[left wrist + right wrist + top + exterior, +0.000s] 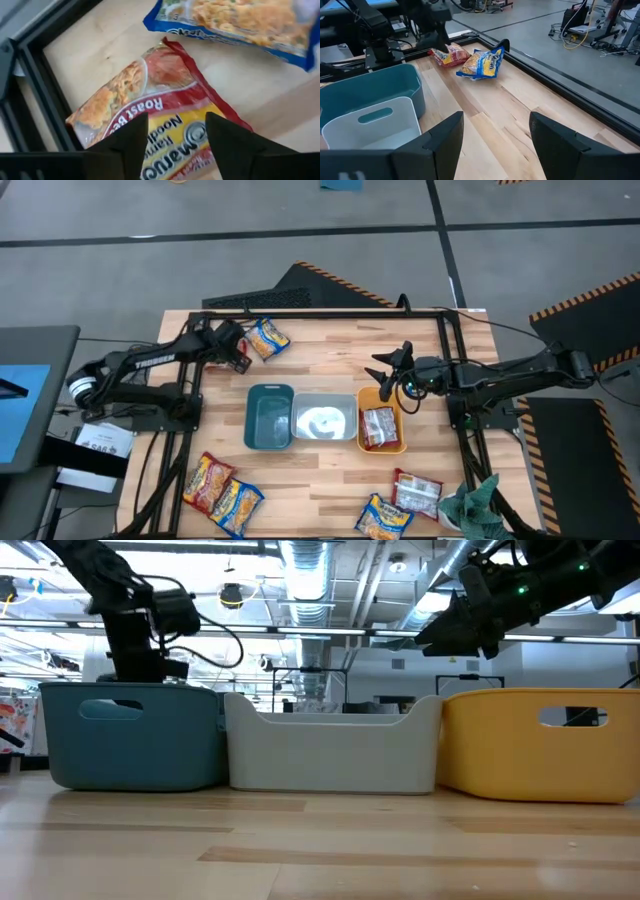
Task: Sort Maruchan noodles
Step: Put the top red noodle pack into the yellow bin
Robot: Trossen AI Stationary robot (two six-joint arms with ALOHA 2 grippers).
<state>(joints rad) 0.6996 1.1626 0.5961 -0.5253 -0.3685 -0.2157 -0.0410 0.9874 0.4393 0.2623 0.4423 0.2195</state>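
Two arms: both over the wooden table [320, 360], one at each side.
Left gripper [238, 352]: at the far left of the table, fingers [127, 142] spread apart, poised over a red packet [150, 110] with nothing pinched between them.
Red packet: lies flat at the far-left corner by the black frame [35, 80]; I read "Roast Beef" on it in the left wrist view.
Yellow-and-blue packet [267, 338]: just beside the red one, a little to its right, crumpled on the wood; in the right wrist view the two [482, 62] sit side by side.
Right gripper [392, 376]: right of centre, raised above the far edge of the orange bin [401, 442], fingers [442, 145] spread wide and empty.
Bins: three in a row at the table's middle, touching side to side; teal bin [269, 417] on the left, whitish-grey bin [324, 420] in the middle, orange on the right.
Orange bin's load: one red packet [379, 427] lies inside.
Near-left packets: a red-orange one [206, 479] and a yellow-and-blue one [238, 504], lying just beside each other.
Near-right packets: a yellow-and-blue one [384, 517] and a red one [417, 492], close together, next to a green cloth [470, 502] at the near-right corner.
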